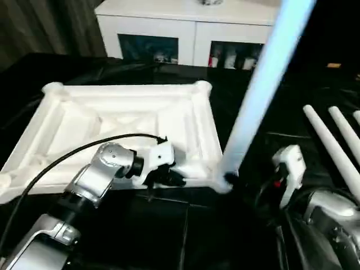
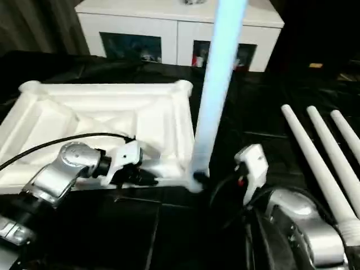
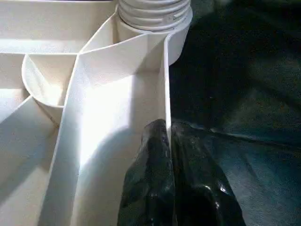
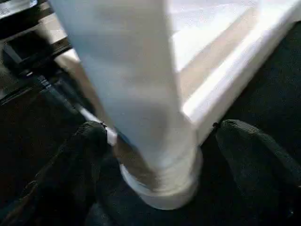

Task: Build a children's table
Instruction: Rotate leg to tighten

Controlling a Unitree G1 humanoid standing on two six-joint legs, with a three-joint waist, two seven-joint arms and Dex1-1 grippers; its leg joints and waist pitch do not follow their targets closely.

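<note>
The tabletop (image 1: pixel 129 126) is seen lying upside down on the dark counter (image 1: pixel 169 225), its ribbed underside and raised rim facing up. All places below are given relative to this tabletop.

At its near right corner socket, one white leg (image 1: pixel 261 84) is seen standing almost upright, leaning slightly to the right, with its threaded base seated in the round socket (image 3: pixel 155 14). Three more legs (image 2: pixel 320 163) are laid side by side on the counter well to the right of the tabletop, apart from it.

The left end effector (image 1: pixel 169 177) is placed at the tabletop's near rim, a little to the left of the corner with the standing leg. In the left wrist view its two black fingers (image 3: pixel 150 183) are seen pinched onto the thin rim wall, one on each side, so the rim is held between them.

The right end effector (image 4: pixel 155 155) is seen in the right wrist view spread wide on either side of the standing leg's base, one finger (image 4: pixel 70 165) touching or just beside the leg, the other finger clearly apart from it.

Beyond the tabletop's far edge, a white cabinet (image 1: pixel 185 28) with dark glass doors is seen standing.
</note>
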